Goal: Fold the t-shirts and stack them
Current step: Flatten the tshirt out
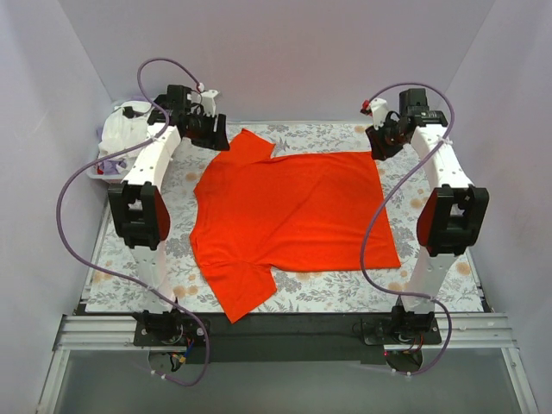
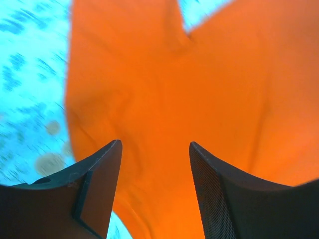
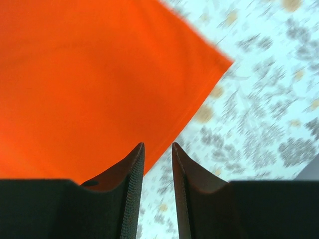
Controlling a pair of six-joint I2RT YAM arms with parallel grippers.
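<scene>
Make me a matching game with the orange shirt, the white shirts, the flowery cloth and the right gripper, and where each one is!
Things:
1. orange-red t-shirt
2. white t-shirts
3. floral cloth
4. right gripper

Places:
A. heaped at the far left corner
B. by the spread shirt's far right corner
C. spread flat in the middle
D. lying underneath the spread shirt

Pairs: 1-C, 2-A, 3-D, 4-B
</scene>
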